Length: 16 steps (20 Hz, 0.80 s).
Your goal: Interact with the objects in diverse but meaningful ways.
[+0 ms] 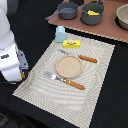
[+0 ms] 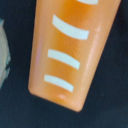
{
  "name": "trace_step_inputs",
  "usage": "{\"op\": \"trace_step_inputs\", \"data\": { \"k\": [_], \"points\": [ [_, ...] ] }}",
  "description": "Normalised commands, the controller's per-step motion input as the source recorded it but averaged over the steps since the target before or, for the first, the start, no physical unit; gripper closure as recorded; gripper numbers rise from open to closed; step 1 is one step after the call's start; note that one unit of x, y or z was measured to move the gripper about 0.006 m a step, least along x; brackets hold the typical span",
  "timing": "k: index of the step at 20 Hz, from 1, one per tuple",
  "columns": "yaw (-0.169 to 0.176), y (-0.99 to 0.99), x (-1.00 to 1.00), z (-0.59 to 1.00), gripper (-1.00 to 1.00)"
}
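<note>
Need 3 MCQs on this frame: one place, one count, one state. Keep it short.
1. The yellow red-labelled box lies:
A. on the round tan plate
B. on the woven mat, beside the small pale carton
C. inside a grey pot

2. Orange-handled utensils on the mat:
A. one
B. two
C. four

3. The round tan plate is:
A. bare
B. holding the box
C. flipped upside down

Answers:
1. B: the yellow red-labelled box sits on the woven mat, next to the small pale carton and beyond the round tan plate.
2. B: one fork and one knife flank the plate.
3. A: nothing rests on its face.
</note>
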Motion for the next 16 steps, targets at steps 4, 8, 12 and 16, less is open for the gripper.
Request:
{"op": "trace_step_inputs", "data": {
  "k": [4, 8, 12, 16],
  "points": [
    [-0.037, 0.11, 0.31, 0.53, -1.0],
    [-0.081, 0.19, 0.74, 0.59, -1.0],
    [-0.076, 0.25, 0.8, 0.59, -1.0],
    [-0.082, 0.23, 0.79, 0.59, -1.0]
  ]
}}
